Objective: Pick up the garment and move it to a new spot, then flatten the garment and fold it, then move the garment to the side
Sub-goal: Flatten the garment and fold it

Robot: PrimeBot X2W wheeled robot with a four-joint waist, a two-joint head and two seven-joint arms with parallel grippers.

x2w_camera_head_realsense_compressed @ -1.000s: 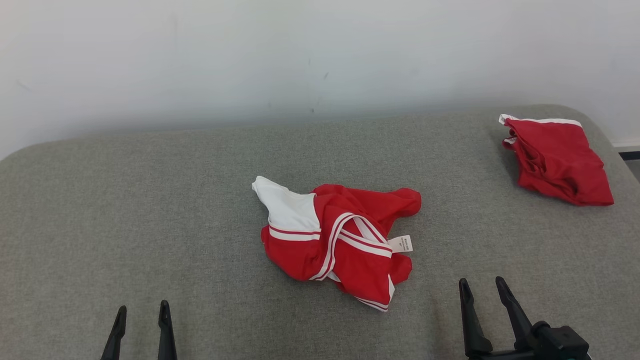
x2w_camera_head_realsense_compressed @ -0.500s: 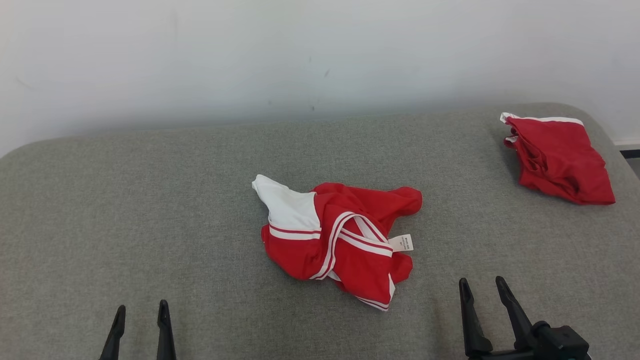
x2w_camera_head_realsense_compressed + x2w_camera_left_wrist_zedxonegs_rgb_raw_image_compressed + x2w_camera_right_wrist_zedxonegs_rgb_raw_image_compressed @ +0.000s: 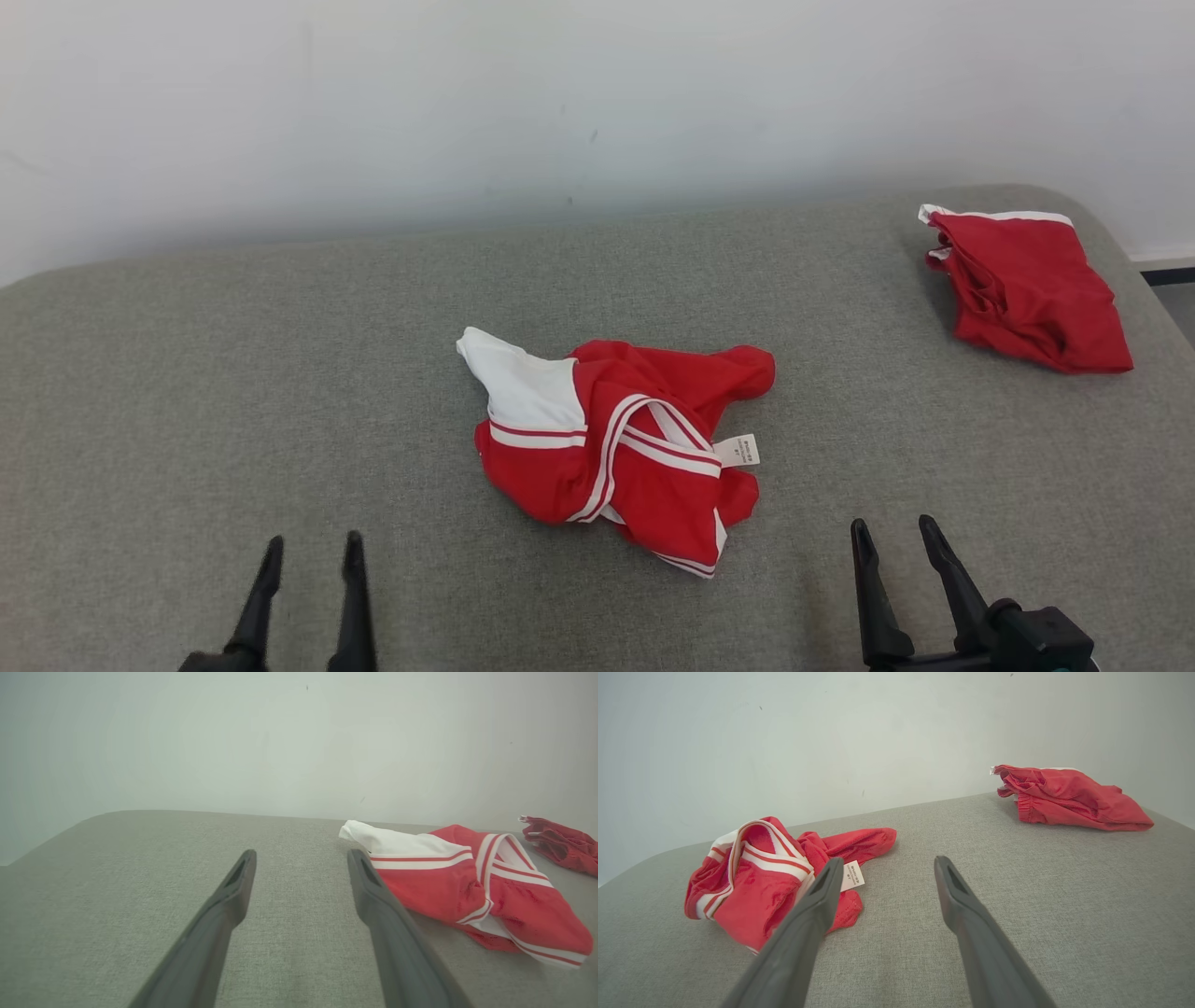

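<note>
Red-and-white garment (image 3: pixel 616 448) lies crumpled, pickup pending; L pincer (image 3: pixel 313 539) & R pincer (image 3: pixel 892 523), both spread, empty, flank it. Next, likely: reach in, pinch cloth.

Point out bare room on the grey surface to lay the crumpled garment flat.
Widest bare patch: grey surface left of the crumpled garment, back to the wall. A narrower bare strip lies between it and the folded red garment. Crowded: the far right corner, where that one sits.
</note>
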